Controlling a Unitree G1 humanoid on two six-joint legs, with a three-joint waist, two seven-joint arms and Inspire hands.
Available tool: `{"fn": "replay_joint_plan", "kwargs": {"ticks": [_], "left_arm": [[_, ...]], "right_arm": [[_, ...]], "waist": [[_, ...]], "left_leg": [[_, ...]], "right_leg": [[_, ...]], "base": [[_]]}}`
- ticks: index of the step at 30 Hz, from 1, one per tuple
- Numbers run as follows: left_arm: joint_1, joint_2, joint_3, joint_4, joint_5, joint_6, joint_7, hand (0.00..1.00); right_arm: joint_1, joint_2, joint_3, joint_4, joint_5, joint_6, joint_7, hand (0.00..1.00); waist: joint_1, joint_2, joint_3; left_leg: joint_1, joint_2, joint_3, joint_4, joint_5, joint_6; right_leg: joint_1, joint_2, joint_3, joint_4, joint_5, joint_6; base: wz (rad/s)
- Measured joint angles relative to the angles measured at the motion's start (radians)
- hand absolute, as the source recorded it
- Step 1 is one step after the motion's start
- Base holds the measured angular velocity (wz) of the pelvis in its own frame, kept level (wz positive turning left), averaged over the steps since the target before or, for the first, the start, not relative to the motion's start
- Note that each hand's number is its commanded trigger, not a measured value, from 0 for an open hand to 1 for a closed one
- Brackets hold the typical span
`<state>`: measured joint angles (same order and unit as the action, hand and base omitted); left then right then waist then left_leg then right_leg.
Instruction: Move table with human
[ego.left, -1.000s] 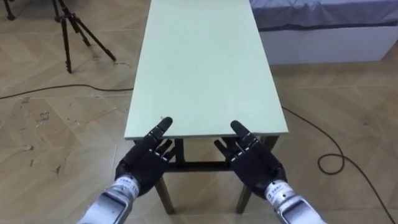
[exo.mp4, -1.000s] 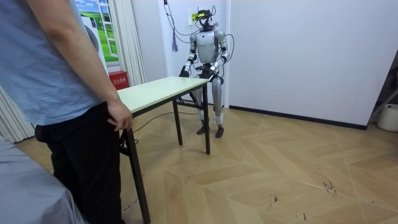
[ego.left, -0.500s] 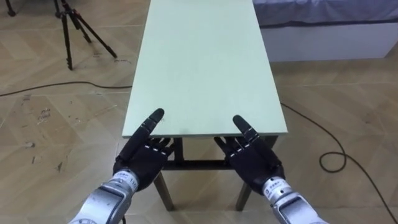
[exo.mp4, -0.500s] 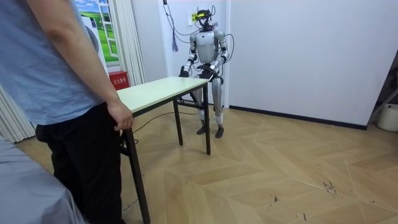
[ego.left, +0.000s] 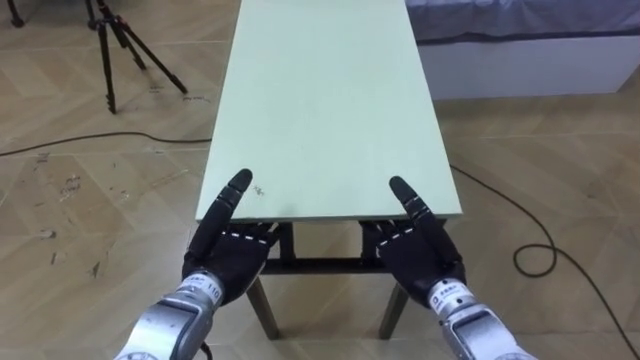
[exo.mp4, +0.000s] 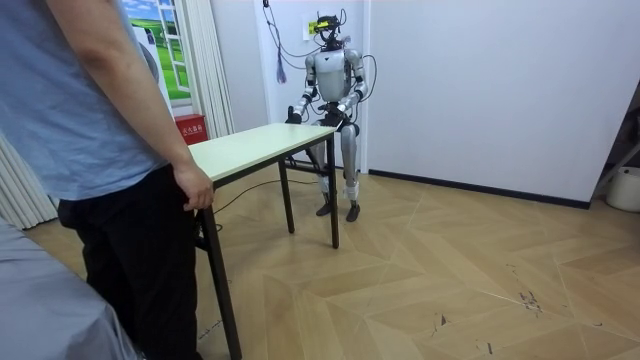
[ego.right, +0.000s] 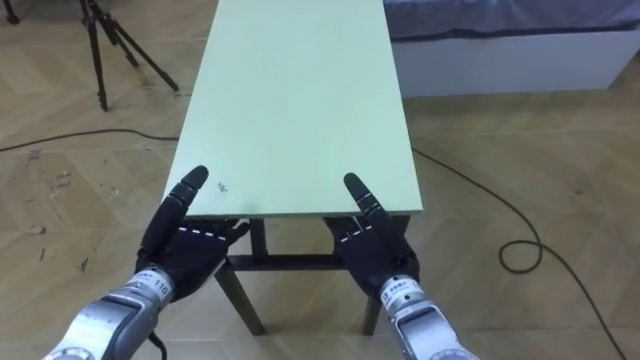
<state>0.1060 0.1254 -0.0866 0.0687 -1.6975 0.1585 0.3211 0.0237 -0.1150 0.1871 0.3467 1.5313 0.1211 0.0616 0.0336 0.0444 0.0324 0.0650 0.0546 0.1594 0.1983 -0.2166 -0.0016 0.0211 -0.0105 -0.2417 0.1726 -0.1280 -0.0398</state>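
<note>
Table (ego.left: 320, 100): pale green rectangular top on dark legs, standing on a wood floor. In the eye views it runs from the lower centre of the frame to the top edge, with its near short edge at the lower centre.

Left hand (ego.left: 235, 255): at the lower left of the near edge. The thumb lies straight on the top surface, close to the left corner. The rest of the hand passes under the edge, so it cannot be determined whether the hand is closed on the table.

Right hand (ego.left: 415, 255): at the lower right of the near edge, mirroring the left. The thumb lies straight on the top surface, close to the right corner. The rest is hidden beneath the edge, and its closure cannot be determined.

Room view: the robot stands at the far end of the table, upper centre of the frame, both arms reaching forward to the table end. A person (exo.mp4: 110, 150) stands at the near end, at the left of the frame, with one hand (exo.mp4: 193, 187) on the near corner of the top.

Surroundings: a tripod (ego.left: 125, 45) stands at the upper left of the eye view, and a bed (ego.left: 520, 50) lies at the upper right.
</note>
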Motion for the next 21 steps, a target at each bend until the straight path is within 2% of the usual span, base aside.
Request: {"fn": "replay_joint_plan", "kwargs": {"ticks": [1, 7, 10, 14, 21], "left_arm": [[0.000, 0.000, 0.000, 0.000, 0.000, 0.000, 0.000, 1.00], [0.004, -0.009, 0.005, 0.013, 0.000, -0.001, 0.009, 1.00], [0.004, -0.024, 0.005, 0.025, 0.004, -0.002, 0.018, 1.00], [0.010, -0.031, 0.005, 0.067, 0.044, -0.003, 0.025, 1.00], [0.011, -0.040, 0.005, 0.090, 0.061, -0.006, 0.025, 1.00]], "right_arm": [[0.000, 0.004, -0.009, 0.000, 0.001, 0.000, -0.004, 1.00], [0.001, 0.014, -0.015, 0.000, 0.005, -0.018, -0.020, 1.00], [0.001, 0.018, -0.016, 0.008, 0.005, -0.020, -0.076, 1.00], [0.006, 0.056, -0.016, 0.033, 0.004, -0.020, -0.124, 1.00], [0.015, 0.063, -0.012, 0.027, -0.006, -0.025, -0.127, 1.00]], "waist": [[0.001, 0.000, -0.0004], [0.001, 0.000, -0.0016], [0.009, 0.000, -0.0017], [0.013, 0.000, -0.0018], [0.010, -0.002, -0.0030]], "left_leg": [[0.000, 0.000, 0.000, 0.000, 0.000, 0.000], [0.002, 0.001, 0.001, 0.000, 0.000, 0.000], [0.001, 0.001, 0.001, -0.001, 0.000, 0.000], [0.000, 0.002, 0.000, -0.005, 0.000, 0.000], [0.003, 0.000, 0.000, -0.012, 0.000, 0.000]], "right_leg": [[0.000, 0.000, 0.000, 0.001, 0.000, 0.000], [-0.002, 0.000, 0.000, 0.004, 0.000, 0.000], [-0.002, 0.000, 0.000, 0.005, 0.000, 0.000], [-0.003, 0.001, -0.002, -0.001, 0.000, 0.000], [-0.005, 0.000, 0.004, -0.002, 0.001, 0.001]], "base": [[0.00], [0.00], [0.00], [0.00], [-0.03]]}}
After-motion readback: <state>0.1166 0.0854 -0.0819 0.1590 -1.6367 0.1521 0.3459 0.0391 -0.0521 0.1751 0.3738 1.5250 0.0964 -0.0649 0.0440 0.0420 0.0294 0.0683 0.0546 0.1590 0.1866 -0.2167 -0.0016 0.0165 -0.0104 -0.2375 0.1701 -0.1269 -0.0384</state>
